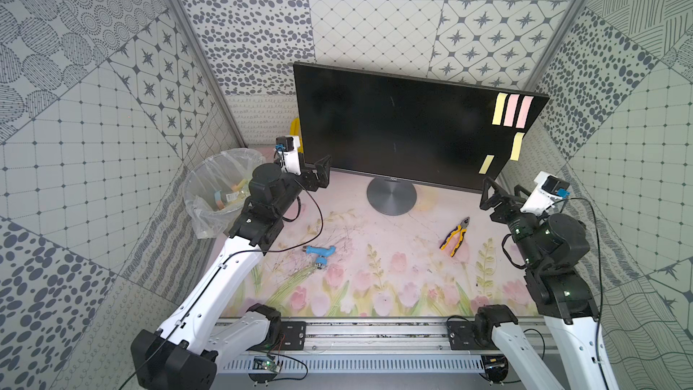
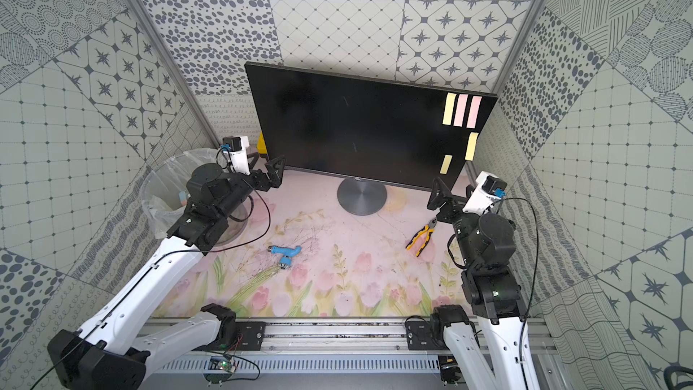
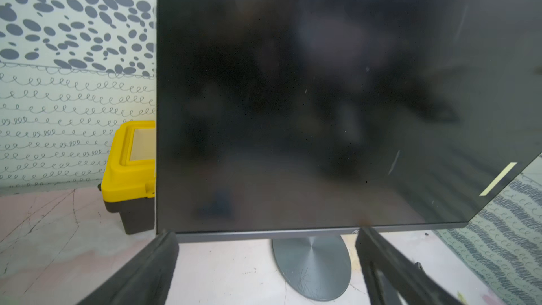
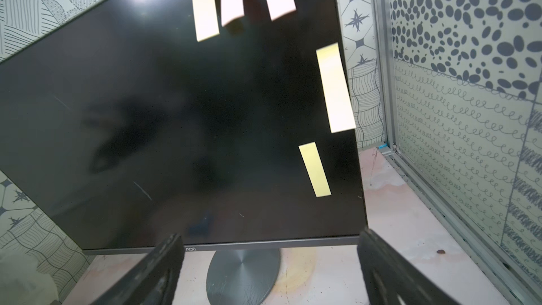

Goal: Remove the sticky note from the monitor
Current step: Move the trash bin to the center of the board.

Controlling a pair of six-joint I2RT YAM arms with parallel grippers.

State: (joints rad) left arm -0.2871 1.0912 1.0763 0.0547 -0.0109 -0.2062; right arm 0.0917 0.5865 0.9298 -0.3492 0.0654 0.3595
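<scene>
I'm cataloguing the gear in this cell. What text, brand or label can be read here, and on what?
"AOC": logo on the monitor bottom bezel, above the stand.
Sticky notes: no writing shows.
White print on the right arm: too small to read.

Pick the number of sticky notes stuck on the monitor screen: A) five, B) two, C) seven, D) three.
A: the monitor carries a top yellow note with two pink notes beside it, an edge yellow note below them, and a lowest yellow note.
</scene>
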